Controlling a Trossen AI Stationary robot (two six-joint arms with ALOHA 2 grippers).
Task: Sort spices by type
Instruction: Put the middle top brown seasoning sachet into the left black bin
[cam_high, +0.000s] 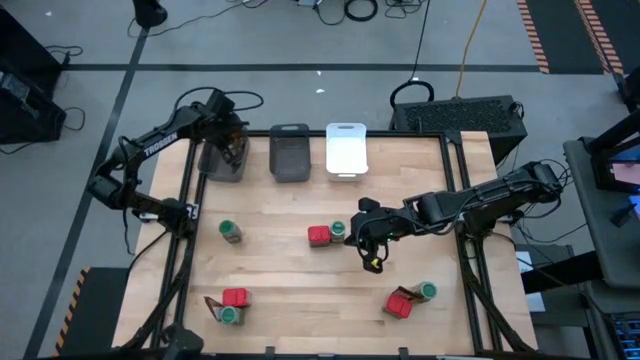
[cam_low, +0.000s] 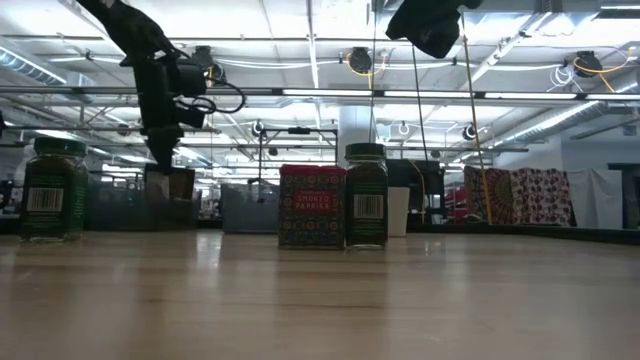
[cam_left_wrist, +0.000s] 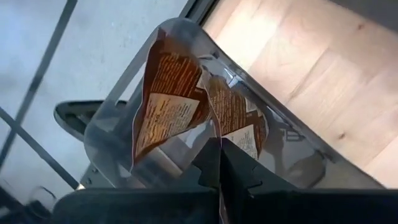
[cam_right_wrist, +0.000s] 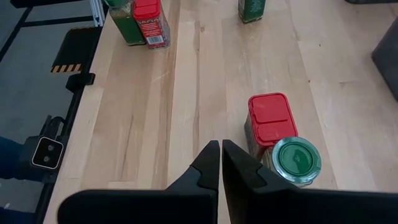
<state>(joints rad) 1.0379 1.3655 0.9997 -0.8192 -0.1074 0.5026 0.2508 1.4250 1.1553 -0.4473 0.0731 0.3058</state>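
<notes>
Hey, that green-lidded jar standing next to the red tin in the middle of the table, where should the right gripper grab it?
Judging from above: grip the green-lidded jar around its round lid, coming straight down. It stands upright against the red tin, so put the fingers on the two sides clear of the tin. The right gripper is shut and must open first.

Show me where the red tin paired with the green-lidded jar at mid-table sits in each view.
High view: red tin at mid-table, just left of the right gripper.
Low view: centre, reading Smoked Paprika.
Left wrist view: not in it.
Right wrist view: lower right, beside the closed fingertips.
Shared landmark: the green-lidded jar touching it.
</notes>
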